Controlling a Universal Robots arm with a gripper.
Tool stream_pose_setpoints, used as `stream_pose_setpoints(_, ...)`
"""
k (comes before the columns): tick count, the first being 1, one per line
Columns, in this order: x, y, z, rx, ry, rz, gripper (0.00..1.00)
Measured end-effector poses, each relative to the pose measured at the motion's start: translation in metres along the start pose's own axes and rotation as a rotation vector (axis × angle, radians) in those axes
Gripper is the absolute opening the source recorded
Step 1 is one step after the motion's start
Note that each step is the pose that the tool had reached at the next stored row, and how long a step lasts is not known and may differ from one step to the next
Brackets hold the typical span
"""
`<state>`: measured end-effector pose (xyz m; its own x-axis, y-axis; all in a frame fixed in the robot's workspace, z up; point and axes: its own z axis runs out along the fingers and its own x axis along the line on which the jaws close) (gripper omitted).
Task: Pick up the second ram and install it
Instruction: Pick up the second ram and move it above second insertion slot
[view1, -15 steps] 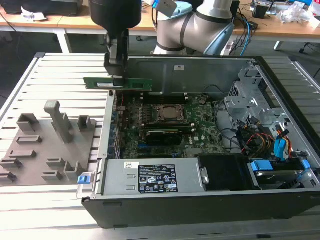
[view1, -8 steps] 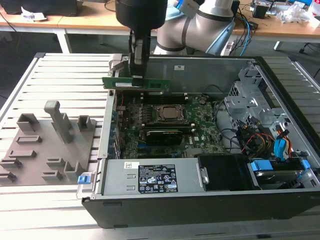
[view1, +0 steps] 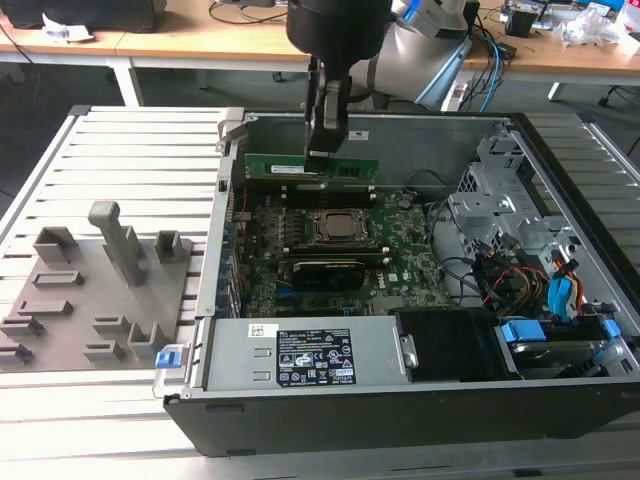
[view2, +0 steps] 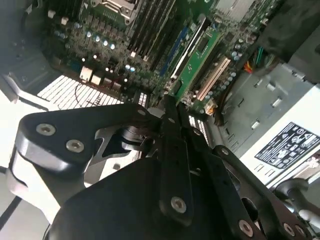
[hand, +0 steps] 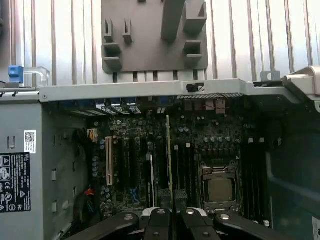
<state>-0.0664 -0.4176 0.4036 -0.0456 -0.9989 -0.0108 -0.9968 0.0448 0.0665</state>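
Gripper (view1: 323, 152) above the open computer case (view1: 400, 420), its jaws closed on the top edge of the second ram (view1: 312, 166). The ram was held level on its long edge high above the board, on the CPU socket's side toward the power supply (view1: 300, 355). The ram touched no slot. The grey holder plate (view1: 90, 300) lay on the worktop (view1: 130, 150), well apart from the socket.
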Motion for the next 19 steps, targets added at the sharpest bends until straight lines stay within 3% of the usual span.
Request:
stream_pose_setpoints(5, -0.0009, -0.0192, -0.0012, -0.002, 0.0, 0.0, 0.14)
stream_pose_setpoints(8, -0.0016, -0.0352, -0.0012, -0.0044, 0.0, 0.001, 0.14)
stream_pose_setpoints(11, -0.0018, -0.0389, 0.0031, -0.0043, -0.0053, 0.045, 0.14)
stream_pose_setpoints(12, -0.0025, -0.0414, 0.0033, -0.0049, -0.0132, 0.043, 0.14)
stream_pose_setpoints(13, -0.0031, -0.0427, 0.0033, -0.0063, -0.0344, 0.041, 0.14)
stream_pose_setpoints(14, -0.0039, -0.0438, 0.0037, -0.0073, -0.048, 0.038, 0.14)
stream_pose_setpoints(19, -0.01, -0.0592, 0.0106, -0.0079, -0.0477, 0.029, 0.14)
